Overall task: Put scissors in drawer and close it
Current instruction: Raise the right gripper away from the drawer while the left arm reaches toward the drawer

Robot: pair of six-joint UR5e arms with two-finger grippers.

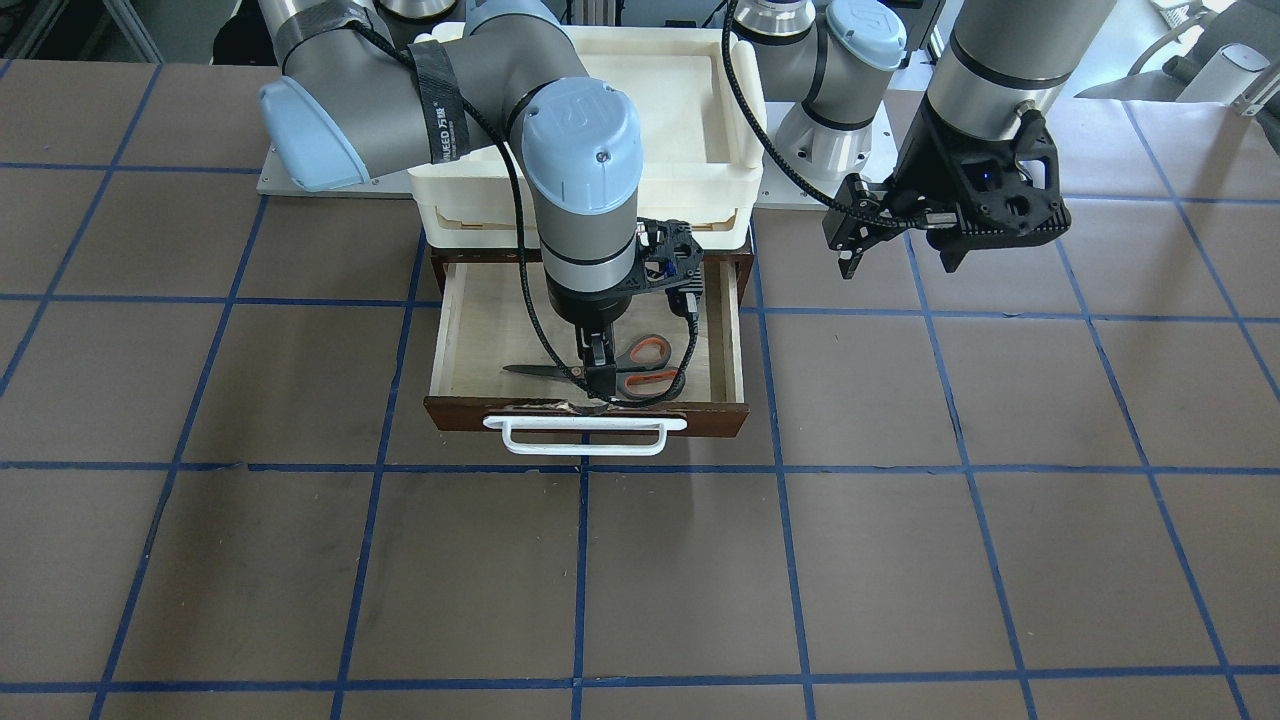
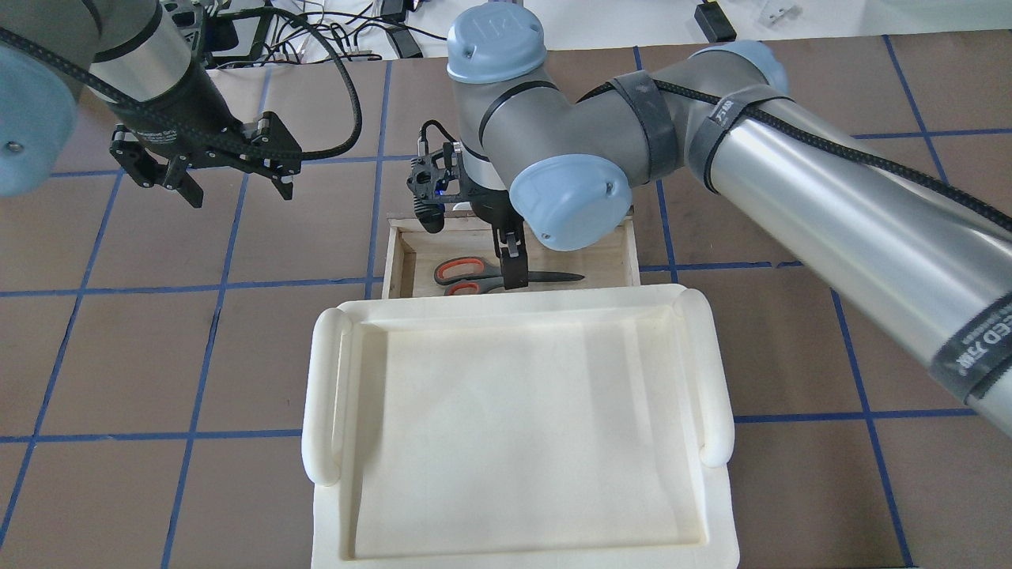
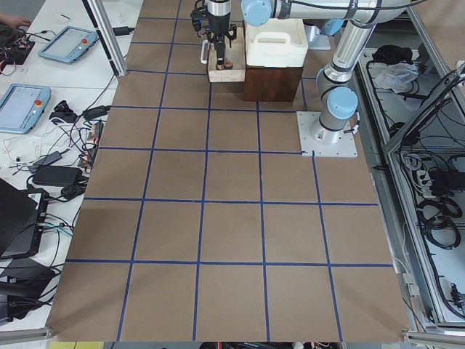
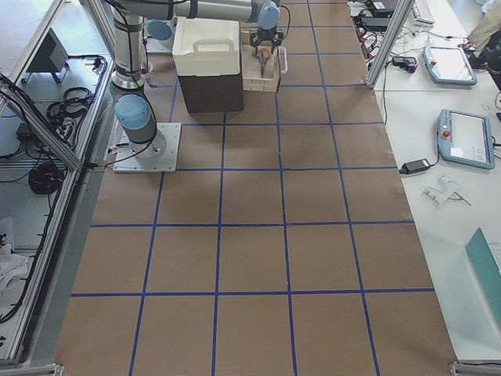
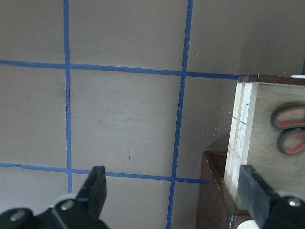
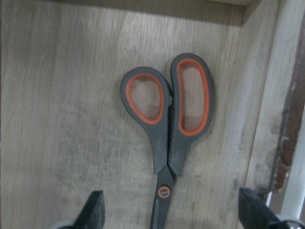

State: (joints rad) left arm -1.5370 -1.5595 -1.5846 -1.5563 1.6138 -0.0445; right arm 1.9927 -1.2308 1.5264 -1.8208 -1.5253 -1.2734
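The scissors (image 1: 640, 352) lie flat on the pale floor of the open drawer (image 1: 460, 415), blades pointing to the robot's right. My right gripper (image 1: 598, 380) is down inside the drawer over the scissors' pivot. In the right wrist view its fingers (image 6: 95, 212) stand wide apart on either side of the scissors (image 6: 167, 143), so it is open and not gripping them. My left gripper (image 1: 900, 262) is open and empty, hovering over the table beside the drawer. The left wrist view shows the drawer's side wall (image 5: 240, 138) and the scissors' handles (image 5: 288, 126).
A white tray (image 2: 324, 411) sits on the dark cabinet and overhangs the drawer's back. The drawer's white bar handle (image 1: 585, 436) faces away from the robot. The brown table has blue tape grid lines (image 1: 580, 560).
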